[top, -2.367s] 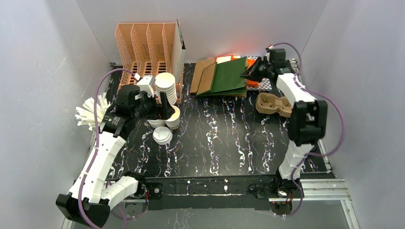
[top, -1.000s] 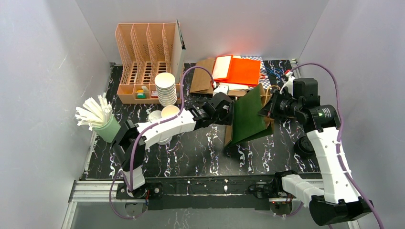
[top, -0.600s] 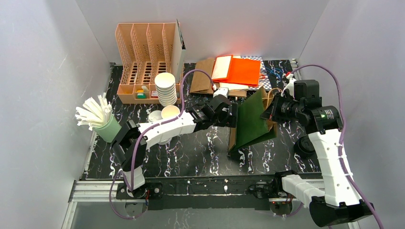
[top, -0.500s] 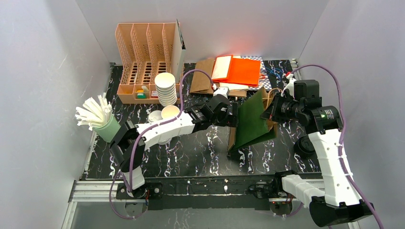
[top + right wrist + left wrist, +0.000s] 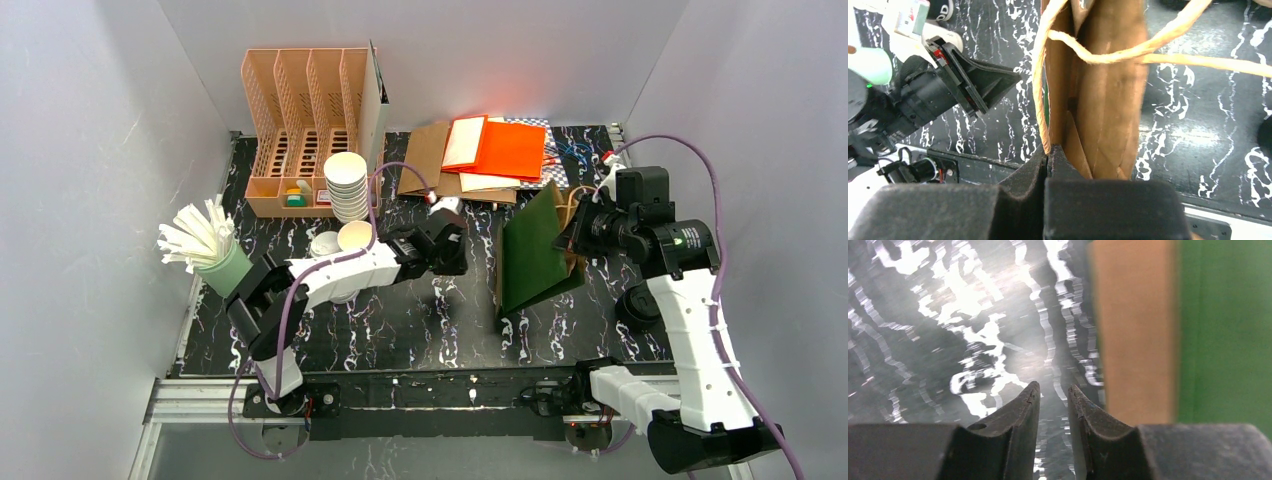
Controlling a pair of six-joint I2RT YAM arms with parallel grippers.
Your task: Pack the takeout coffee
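Near the middle of the bench (image 5: pixel 420 320), the left gripper (image 5: pixel 1053 390) hovered low over the marbled black surface. Its jaws were parted by only a narrow slit and had nothing between them. Just to its right stood the green paper bag (image 5: pixel 535 255), brown on the inside, held upright and leaning a little. Whether the bag's base rested on the bench could not be told. The right gripper (image 5: pixel 1048 150) was pinched tight on the bag's top rim, and a twine handle (image 5: pixel 1148 47) looped loose across the bag's mouth.

The takeout coffee cup (image 5: pixel 356 237) stood toward the left side of the bench, upright with no lid on its open mouth. It was just in front of the stack of nested cups (image 5: pixel 347 180), close beside the left arm's forearm and well apart from the bag. A peach slotted organiser (image 5: pixel 300 110) filled the far left corner. Orange and white flat packs (image 5: pixel 505 150) lay along the far edge. A green tumbler of white straws (image 5: pixel 205 250) sat at the left edge.
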